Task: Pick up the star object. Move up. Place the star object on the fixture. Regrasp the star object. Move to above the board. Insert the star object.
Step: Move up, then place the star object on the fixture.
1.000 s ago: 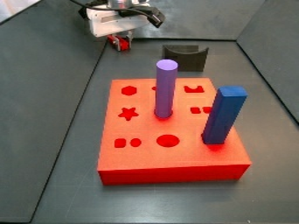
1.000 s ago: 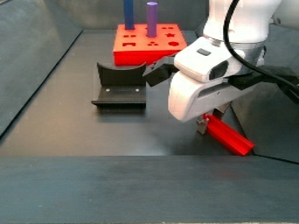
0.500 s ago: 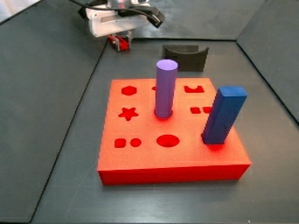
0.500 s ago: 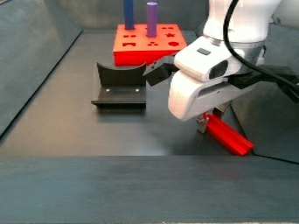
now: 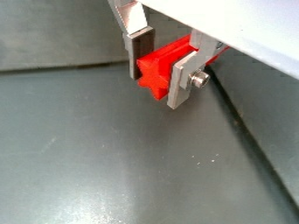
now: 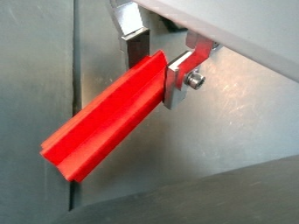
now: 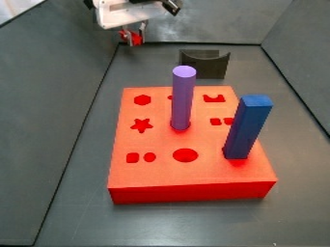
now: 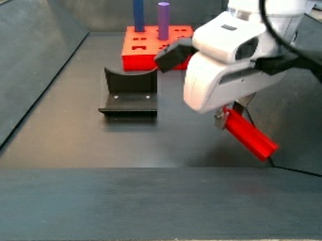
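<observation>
My gripper (image 8: 232, 111) is shut on the star object (image 8: 251, 136), a red peg with a star-shaped section, and holds it clear above the dark floor. In both wrist views the silver fingers clamp the peg's upper end (image 5: 156, 68) (image 6: 140, 87); its length slants down away from the gripper (image 6: 156, 74). In a side view the gripper (image 7: 129, 29) is at the far back with the peg (image 7: 129, 39) under it. The dark fixture (image 8: 128, 94) (image 7: 204, 63) stands between gripper and red board (image 7: 168, 178) (image 8: 157, 49). The board's star hole (image 7: 142, 124) is open.
A tall purple cylinder (image 7: 183, 96) and a tall blue square post (image 7: 245, 125) stand upright in the board; both also show in a side view, the cylinder (image 8: 164, 17) and the post (image 8: 135, 14). Grey walls ring the floor.
My gripper has risen with the star object in it; the peg's lower end has lifted off the floor. Board, fixture and upright pegs have not moved.
</observation>
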Controlling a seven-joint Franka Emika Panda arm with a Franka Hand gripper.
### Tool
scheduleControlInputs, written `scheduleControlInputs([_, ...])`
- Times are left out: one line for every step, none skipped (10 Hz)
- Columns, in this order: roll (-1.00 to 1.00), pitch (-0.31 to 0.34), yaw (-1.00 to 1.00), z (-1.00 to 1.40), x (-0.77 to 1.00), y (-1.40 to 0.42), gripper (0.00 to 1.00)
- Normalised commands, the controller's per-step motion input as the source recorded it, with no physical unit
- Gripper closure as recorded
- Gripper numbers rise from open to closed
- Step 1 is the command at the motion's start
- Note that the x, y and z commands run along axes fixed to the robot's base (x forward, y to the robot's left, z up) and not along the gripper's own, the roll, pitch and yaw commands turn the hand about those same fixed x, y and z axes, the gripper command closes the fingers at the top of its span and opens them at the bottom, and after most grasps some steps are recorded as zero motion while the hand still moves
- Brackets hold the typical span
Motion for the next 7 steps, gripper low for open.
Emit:
scheduleControlInputs([0.10,0.120,0.00,0.23,-0.02,-0.01,1.00])
scheduleControlInputs([0.00,0.000,0.00,1.00,0.00,0.00,1.00])
scheduleControlInputs([0.02,-0.004,0.01,1.00,0.00,0.00,1.00])
scheduleControlInputs([0.02,0.022,0.01,1.00,-0.01,0.00,1.00])
scheduleControlInputs([0.03,0.050,0.00,1.00,-0.01,0.00,1.00])
scheduleControlInputs([0.05,0.085,-0.01,1.00,-0.01,0.01,1.00])
scheduleControlInputs([0.06,0.099,-0.02,1.00,-0.02,0.01,1.00])
